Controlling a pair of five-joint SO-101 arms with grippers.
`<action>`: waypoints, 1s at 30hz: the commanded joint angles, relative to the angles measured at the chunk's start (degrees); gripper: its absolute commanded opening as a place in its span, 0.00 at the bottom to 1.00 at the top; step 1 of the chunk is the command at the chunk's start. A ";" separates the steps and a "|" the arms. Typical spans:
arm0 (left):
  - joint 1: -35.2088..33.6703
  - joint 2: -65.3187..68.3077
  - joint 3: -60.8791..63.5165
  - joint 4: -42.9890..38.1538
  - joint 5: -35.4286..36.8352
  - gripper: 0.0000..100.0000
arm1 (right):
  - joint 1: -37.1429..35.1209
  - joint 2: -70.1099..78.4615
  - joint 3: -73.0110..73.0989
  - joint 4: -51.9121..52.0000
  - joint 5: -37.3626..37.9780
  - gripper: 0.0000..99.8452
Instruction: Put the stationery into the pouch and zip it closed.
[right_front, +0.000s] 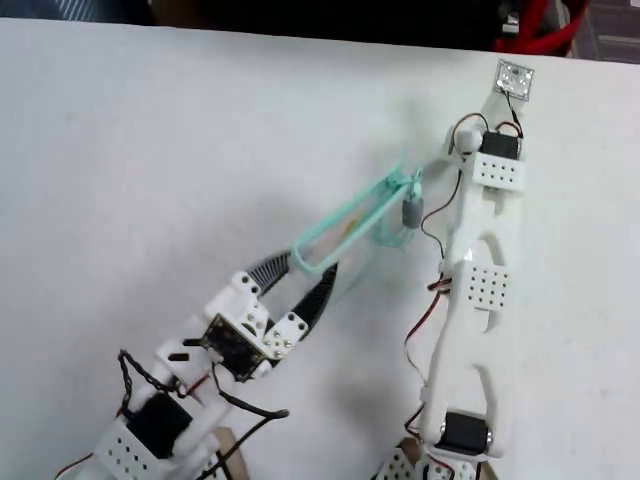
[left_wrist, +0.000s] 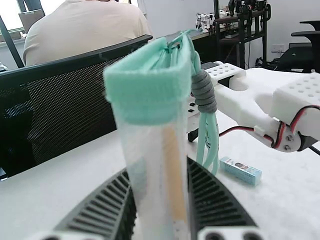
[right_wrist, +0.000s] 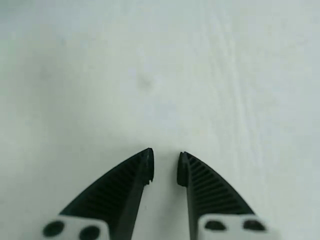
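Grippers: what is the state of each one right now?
Left gripper: closed on the pouch.
Right gripper: slightly open, holding nothing.

1 pouch (left_wrist: 150, 90), 1 tan stick (left_wrist: 172, 170) in it, 1 small box (left_wrist: 240, 170), L claw (right_front: 312, 270) + R claw (right_wrist: 165, 164).

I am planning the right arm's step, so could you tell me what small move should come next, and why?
Probably move the right gripper over to the small teal box lying on the table. The left gripper is clamped on the pouch, whose mouth looks open from above. The right gripper is empty over bare table, so it seems free to fetch the box.
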 joint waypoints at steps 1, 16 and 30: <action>-0.75 0.75 0.62 1.76 -0.97 0.11 | 0.31 0.31 -2.29 0.40 -0.35 0.09; -0.40 0.75 0.62 3.78 -0.97 0.11 | -4.26 -8.75 -9.93 20.79 -0.26 0.09; -0.75 0.75 0.62 3.78 -1.05 0.11 | -3.65 -15.60 -9.85 30.37 -0.35 0.09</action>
